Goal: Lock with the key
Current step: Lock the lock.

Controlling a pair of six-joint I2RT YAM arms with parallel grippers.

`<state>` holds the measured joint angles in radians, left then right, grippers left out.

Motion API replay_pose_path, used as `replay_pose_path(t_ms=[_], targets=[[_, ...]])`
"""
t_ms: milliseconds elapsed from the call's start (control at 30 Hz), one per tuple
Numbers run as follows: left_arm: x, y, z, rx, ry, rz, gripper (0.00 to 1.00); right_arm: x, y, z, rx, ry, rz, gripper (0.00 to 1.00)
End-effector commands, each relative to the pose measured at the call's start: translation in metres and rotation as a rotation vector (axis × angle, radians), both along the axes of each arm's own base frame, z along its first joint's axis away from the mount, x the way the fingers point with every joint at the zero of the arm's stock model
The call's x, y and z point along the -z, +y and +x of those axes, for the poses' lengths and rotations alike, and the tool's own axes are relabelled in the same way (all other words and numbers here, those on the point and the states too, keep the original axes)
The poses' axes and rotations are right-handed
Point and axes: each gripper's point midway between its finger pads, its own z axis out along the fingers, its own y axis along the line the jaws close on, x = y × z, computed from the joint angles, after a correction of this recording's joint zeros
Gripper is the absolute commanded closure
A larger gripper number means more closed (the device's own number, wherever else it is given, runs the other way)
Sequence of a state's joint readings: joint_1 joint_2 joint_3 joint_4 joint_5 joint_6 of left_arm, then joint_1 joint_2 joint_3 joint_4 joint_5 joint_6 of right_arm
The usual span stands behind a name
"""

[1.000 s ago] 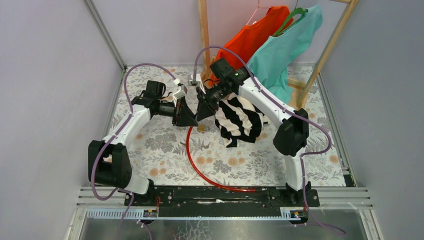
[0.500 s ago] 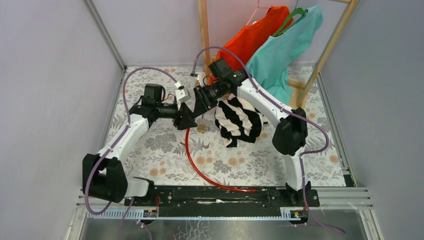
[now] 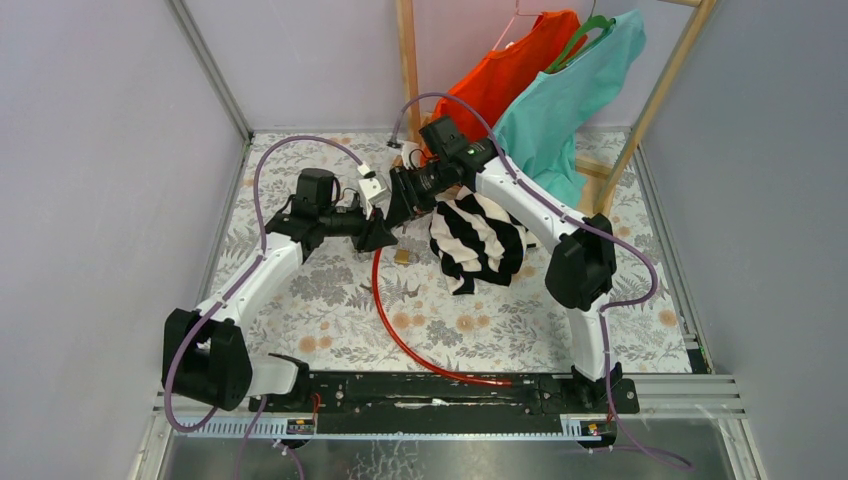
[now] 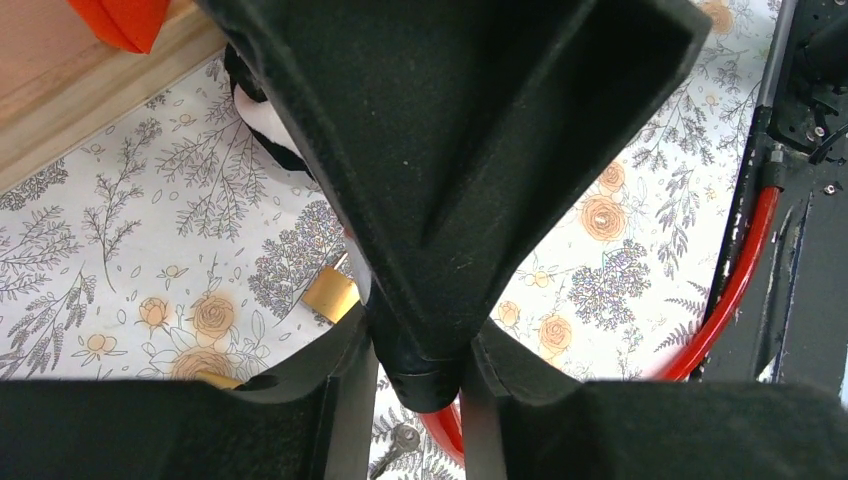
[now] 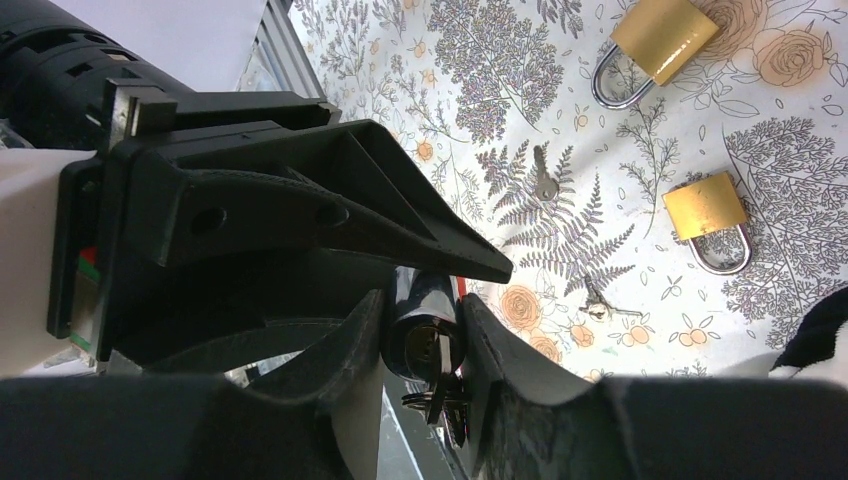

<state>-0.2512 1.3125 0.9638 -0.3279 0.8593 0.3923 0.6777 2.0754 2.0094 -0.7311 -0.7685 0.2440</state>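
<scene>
Your right gripper [image 5: 420,298] pinches the glossy black lock cylinder [image 5: 410,322]. The tiny dark grey metal key [image 5: 437,351] sits in its end, shaft along that gripper's reach. Left gripper [image 4: 425,342] is alongside, grip unclear.

Overhead camera looks down; wrist cameras share tablecloth [image 3: 330,300]

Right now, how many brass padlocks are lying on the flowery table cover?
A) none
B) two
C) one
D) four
B: the right wrist view shows two brass padlocks lying apart from each other on the floral cover, one near the top edge and the other lower down.
</scene>
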Motion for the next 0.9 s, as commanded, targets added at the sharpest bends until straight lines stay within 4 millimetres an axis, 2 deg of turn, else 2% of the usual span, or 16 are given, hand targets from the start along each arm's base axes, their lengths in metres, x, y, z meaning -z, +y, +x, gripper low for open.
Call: replay_pose_path(t_ms=[0,133,233,500,700,867], targets=[[-0.019,-0.001,0.011,-0.008,-0.083,-0.017,1.00,-0.018,-0.008,0.003,-0.003,-0.029,0.031,0.65],[-0.017,-0.004,0.001,0.039,-0.067,-0.027,1.00,-0.029,-0.017,0.010,-0.044,-0.124,0.071,0.49],[-0.021,-0.007,-0.007,0.085,-0.051,-0.051,1.00,-0.037,-0.021,0.005,-0.115,-0.210,0.117,0.40],[-0.038,-0.014,-0.021,0.189,0.022,-0.156,1.00,-0.048,-0.029,-0.005,-0.324,-0.467,0.205,0.24],[-0.042,-0.018,-0.027,0.240,0.089,-0.208,0.90,-0.053,-0.027,-0.018,-0.461,-0.512,0.294,0.24],[-0.041,-0.018,-0.030,0.259,0.126,-0.219,0.89,-0.059,-0.025,-0.024,-0.531,-0.514,0.347,0.32]])
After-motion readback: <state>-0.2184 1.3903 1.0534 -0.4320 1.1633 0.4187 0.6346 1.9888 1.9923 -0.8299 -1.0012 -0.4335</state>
